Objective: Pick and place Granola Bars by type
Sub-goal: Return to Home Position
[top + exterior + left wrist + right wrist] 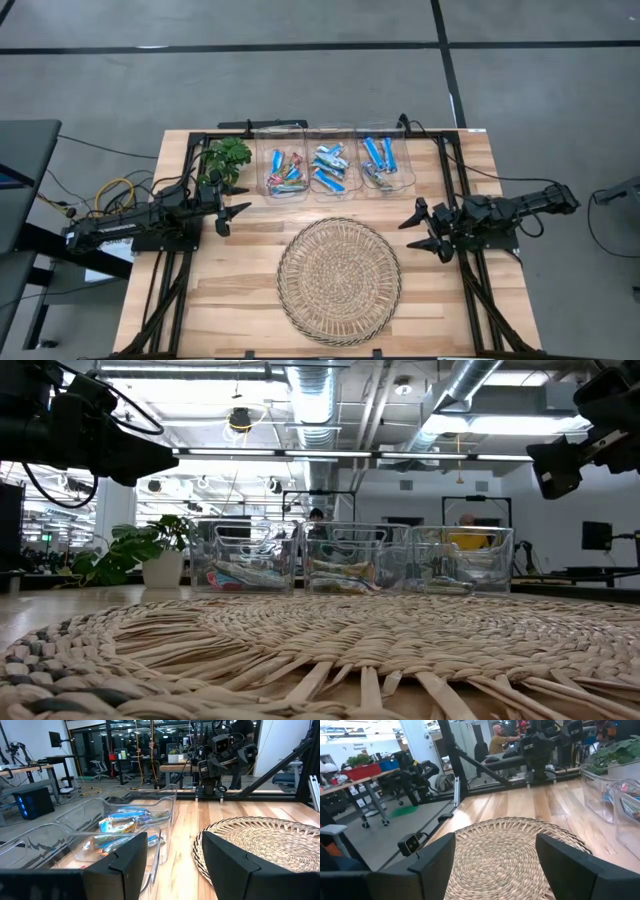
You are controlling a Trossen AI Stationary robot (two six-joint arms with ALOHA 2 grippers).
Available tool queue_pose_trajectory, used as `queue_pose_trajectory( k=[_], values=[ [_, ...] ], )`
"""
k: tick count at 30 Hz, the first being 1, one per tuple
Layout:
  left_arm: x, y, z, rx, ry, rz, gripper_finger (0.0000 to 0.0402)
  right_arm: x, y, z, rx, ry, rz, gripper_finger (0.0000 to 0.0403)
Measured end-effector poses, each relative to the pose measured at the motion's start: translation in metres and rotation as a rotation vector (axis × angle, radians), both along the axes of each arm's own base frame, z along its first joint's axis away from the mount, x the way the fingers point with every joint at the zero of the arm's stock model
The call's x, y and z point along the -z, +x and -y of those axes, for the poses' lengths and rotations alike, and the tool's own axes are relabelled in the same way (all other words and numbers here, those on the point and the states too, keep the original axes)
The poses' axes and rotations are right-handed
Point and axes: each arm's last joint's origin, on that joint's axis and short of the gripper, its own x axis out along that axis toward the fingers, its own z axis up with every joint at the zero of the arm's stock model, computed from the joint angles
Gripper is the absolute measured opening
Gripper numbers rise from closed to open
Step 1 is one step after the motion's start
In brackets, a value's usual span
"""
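Observation:
The granola bars lie mixed in three clear bins at the far side of the table: multicoloured and bright blue ones (284, 172) in the left bin, pale blue-silver and bright blue ones (329, 168) in the middle bin, bright blue and silvery ones (379, 160) in the right bin. My left gripper (238, 216) waits open at the table's left, level, pointing right, nothing between its fingers. My right gripper (417, 229) waits open at the table's right, level, pointing left, also with nothing in it. Both hover clear of the wood.
A round woven wicker mat (339, 281) lies on the table between the grippers, toward the near edge. A potted green plant (224, 160) stands left of the bins. People show in the room beyond the table in the wrist views.

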Motion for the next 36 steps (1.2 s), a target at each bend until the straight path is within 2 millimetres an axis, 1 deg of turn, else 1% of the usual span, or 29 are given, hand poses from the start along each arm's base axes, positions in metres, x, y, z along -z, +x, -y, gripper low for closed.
queue_pose_trajectory(
  k=[3, 7, 10, 36],
  values=[
    [-0.0001, 0.0000, 0.0000, 0.000, 0.000, 0.000, 0.0183, 0.0001, 0.0000, 0.0000, 0.000, 0.009, -0.003, 0.0271],
    [-0.0001, 0.0000, 0.0000, 0.000, 0.000, 0.000, 0.0183, 0.0001, 0.0000, 0.0000, 0.006, 0.099, -0.031, 0.0271],
    [-0.0001, 0.0000, 0.0000, 0.000, 0.000, 0.000, 0.0183, 0.0001, 0.0000, 0.0000, 0.007, 0.133, -0.042, 0.0271],
    [0.0000, 0.0000, 0.0000, -0.001, 0.000, 0.000, 0.0183, 0.0002, 0.0000, 0.0000, 0.007, 0.133, -0.042, 0.0271]
  ],
)
